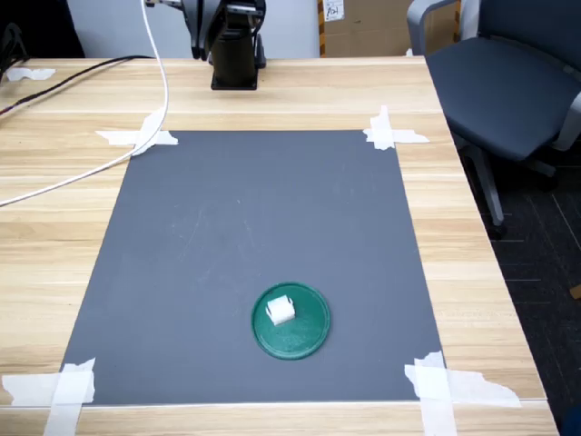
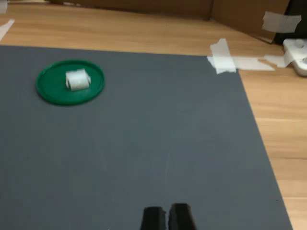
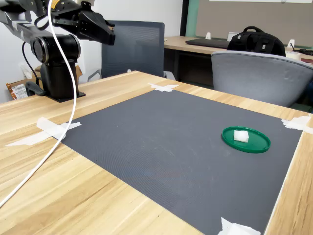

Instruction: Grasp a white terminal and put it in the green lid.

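The white terminal lies inside the green lid, just off the lid's centre, and the lid rests flat on the dark grey mat, near the mat's front edge in the first exterior view. That view shows the arm's black base beyond the mat's far edge — the gripper itself is in frame there, at the top.

The second exterior view shows it too: the gripper hangs high above the wooden table, close to the base and well apart from the lid and terminal.

In the wrist view the two dark fingertips stand side by side with only a thin slit between them — closed together, holding nothing and touching nothing. The lid with the terminal sits well beyond them.
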Robot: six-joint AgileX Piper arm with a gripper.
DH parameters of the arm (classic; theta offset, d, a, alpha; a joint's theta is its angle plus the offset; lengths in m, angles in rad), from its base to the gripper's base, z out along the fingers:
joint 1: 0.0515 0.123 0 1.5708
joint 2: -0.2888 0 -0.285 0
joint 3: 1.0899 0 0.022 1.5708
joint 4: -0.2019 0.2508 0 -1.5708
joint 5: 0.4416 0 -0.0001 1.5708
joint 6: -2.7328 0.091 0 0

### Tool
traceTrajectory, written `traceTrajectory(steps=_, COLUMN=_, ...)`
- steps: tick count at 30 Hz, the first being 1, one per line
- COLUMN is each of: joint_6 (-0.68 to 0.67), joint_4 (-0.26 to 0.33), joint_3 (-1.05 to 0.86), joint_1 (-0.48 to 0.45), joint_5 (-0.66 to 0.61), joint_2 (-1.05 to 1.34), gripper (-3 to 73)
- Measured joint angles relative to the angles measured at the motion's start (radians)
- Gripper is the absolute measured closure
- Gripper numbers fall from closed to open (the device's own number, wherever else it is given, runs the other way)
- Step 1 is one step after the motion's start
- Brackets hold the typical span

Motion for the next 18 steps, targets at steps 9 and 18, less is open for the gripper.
traceTrajectory(steps=9, joint_6=-0.001, joint_4=0.0, joint_3=-0.024, joint_1=0.0, joint_5=-0.012, joint_2=0.071, gripper=72.3)
traceTrajectory(steps=18, joint_6=-0.001, joint_4=0.0, joint_3=-0.024, joint_1=0.0, joint_5=-0.019, joint_2=0.102, gripper=72.3)
